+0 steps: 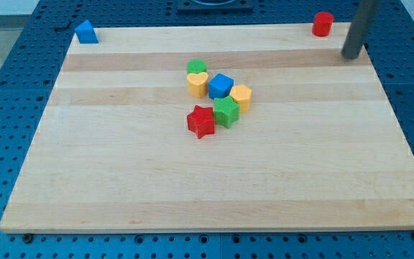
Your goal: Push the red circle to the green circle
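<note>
The red circle point(323, 24) stands at the board's top right corner. The green circle point(197, 67) is near the board's middle, at the top of a cluster of blocks, far to the left of and below the red circle. My tip point(351, 56) is at the end of the dark rod at the view's right, just to the right of and below the red circle, apart from it.
Touching the green circle from below is a yellow heart point(198, 83). Beside it are a blue cube point(221, 85), a yellow hexagon point(241, 96), a green star point(226, 112) and a red star point(201, 121). A blue block point(86, 32) sits at the board's top left corner.
</note>
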You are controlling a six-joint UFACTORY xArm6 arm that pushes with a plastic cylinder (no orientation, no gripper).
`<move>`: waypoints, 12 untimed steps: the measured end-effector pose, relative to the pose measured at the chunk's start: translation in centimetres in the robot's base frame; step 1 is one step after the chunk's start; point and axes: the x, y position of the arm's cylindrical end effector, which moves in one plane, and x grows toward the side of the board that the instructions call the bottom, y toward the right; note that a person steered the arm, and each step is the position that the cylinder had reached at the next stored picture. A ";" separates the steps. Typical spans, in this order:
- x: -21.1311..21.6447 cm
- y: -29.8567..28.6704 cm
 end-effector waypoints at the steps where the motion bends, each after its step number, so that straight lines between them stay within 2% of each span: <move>1: -2.4 3.8; 2: -6.5 7.4; 4: -9.3 6.9; 5: -9.3 1.0; 7: -9.2 -6.6; 8: -8.7 -13.7; 9: -6.4 -20.0; 10: -6.0 -21.2; 12: -9.2 -19.6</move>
